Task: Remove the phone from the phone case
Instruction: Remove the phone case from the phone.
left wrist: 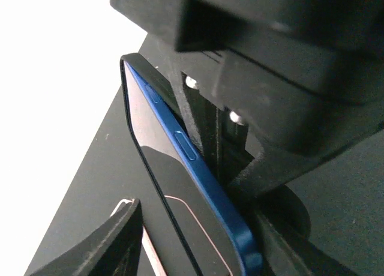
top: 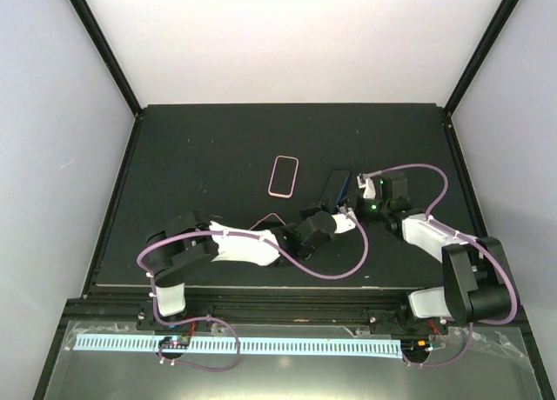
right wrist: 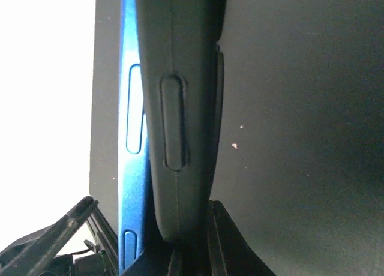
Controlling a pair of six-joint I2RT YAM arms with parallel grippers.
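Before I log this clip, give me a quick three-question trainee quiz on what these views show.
1. True or false: the pink-rimmed item lies flat on the table.
2. The side edge of the phone in the wrist views is: A red, B blue, C silver.
3. Fill in: in the top view, the pink-rimmed item lies to the ___ of the raised phone.
Key: 1 true; 2 B; 3 left.

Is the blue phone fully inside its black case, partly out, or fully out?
Partly out: the blue phone's bare edge, buttons exposed, shows beside the black case, whose button cover sits off them.
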